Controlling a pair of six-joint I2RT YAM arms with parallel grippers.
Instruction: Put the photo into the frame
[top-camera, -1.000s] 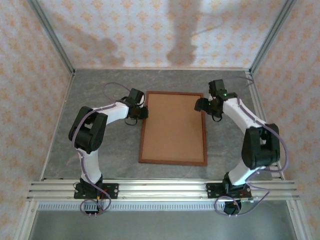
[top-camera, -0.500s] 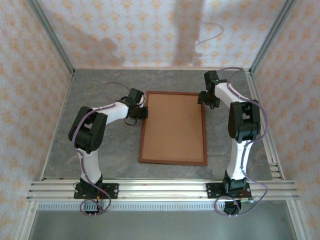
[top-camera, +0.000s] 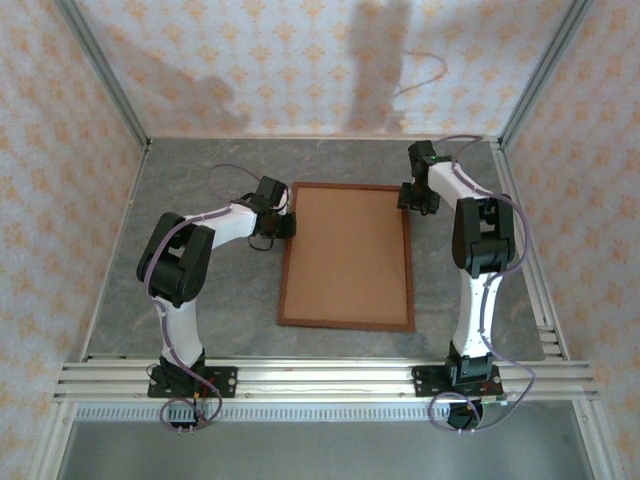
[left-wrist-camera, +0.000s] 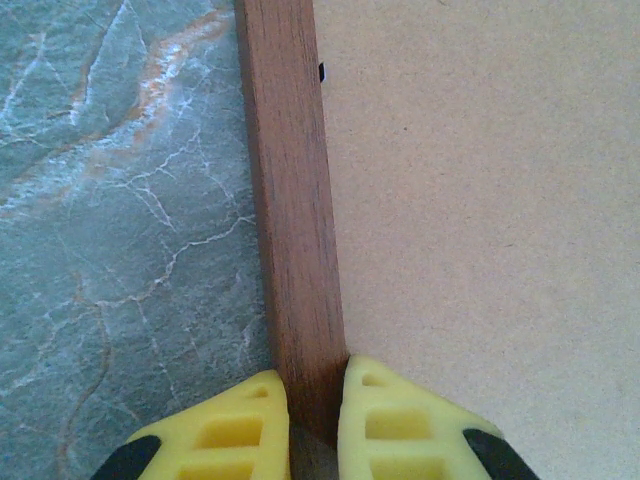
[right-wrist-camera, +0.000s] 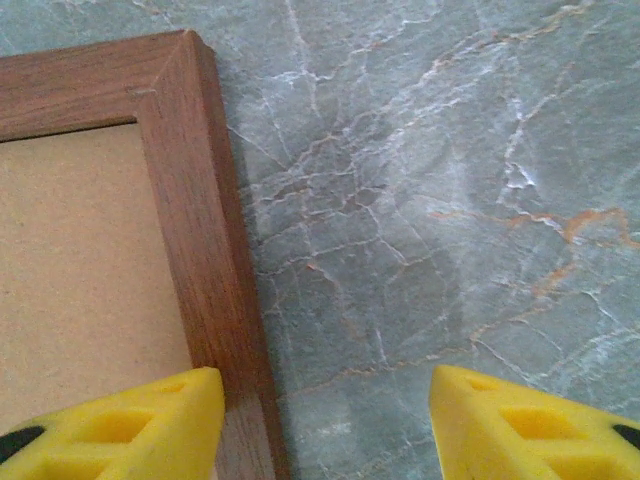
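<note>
Left wrist close-up: left gripper (left-wrist-camera: 315, 390) pinching frame (left-wrist-camera: 290, 200) rail

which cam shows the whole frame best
Top external: the frame lies flat with all four rails in sight. Left wrist gives a close stretch of one side rail; right wrist gives one mitred corner.

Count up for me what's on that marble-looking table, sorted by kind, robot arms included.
robot arms: 2 (left arm, right arm)
wooden frame: 1
brown board lying inside the frame: 1
total: 4
</note>
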